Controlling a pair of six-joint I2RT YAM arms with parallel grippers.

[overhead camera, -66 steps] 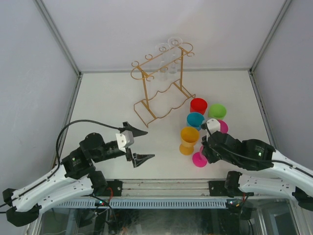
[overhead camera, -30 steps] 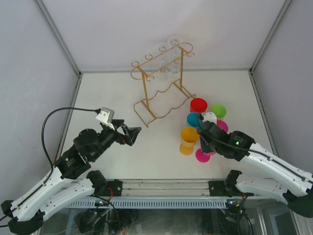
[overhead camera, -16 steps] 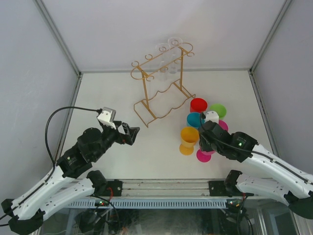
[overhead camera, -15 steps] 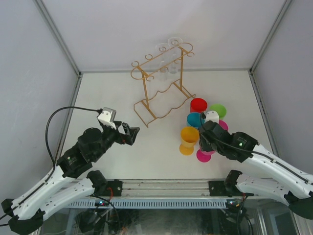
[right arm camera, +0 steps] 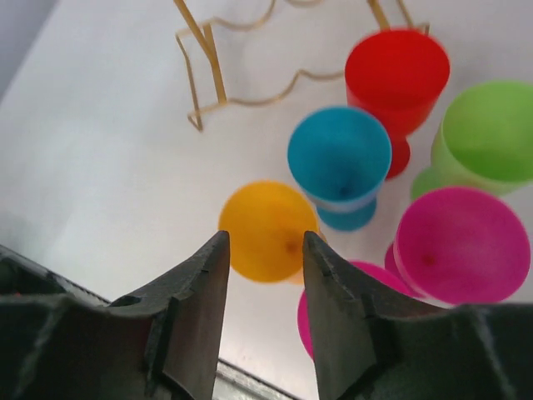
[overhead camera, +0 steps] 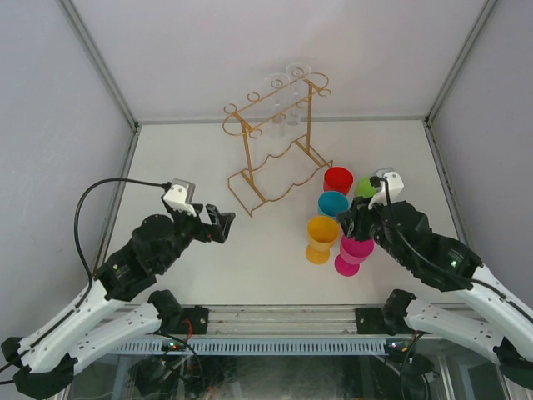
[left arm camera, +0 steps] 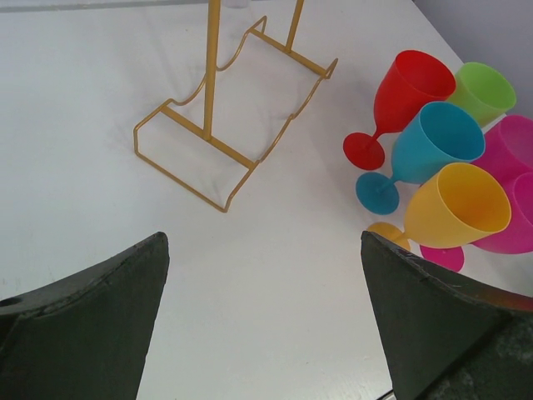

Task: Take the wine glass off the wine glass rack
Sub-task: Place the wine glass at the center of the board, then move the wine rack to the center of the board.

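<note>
The gold wire wine glass rack (overhead camera: 275, 142) stands at the back of the table, and its wavy base (left arm camera: 229, 142) shows in the left wrist view. Clear wine glasses (overhead camera: 279, 123) hang upside down from its top rails. My left gripper (overhead camera: 218, 223) hovers in front of the rack and to its left. Its jaws stand wide open and empty (left arm camera: 262, 242), pointing at the rack base. My right gripper (overhead camera: 353, 223) hangs over a cluster of coloured glasses. It is open with a narrow gap (right arm camera: 262, 246), holding nothing, and an orange glass (right arm camera: 268, 231) stands below the gap.
To the right of the rack stand red (overhead camera: 338, 179), green (overhead camera: 366, 187), blue (overhead camera: 332, 202), orange (overhead camera: 321, 233) and pink (overhead camera: 356, 248) plastic glasses, packed close together. Grey walls enclose the table on three sides.
My right gripper's jaws have opened, and that arm has lifted and moved toward the back of the table above the coloured glasses. The left arm has shifted and stays open.
</note>
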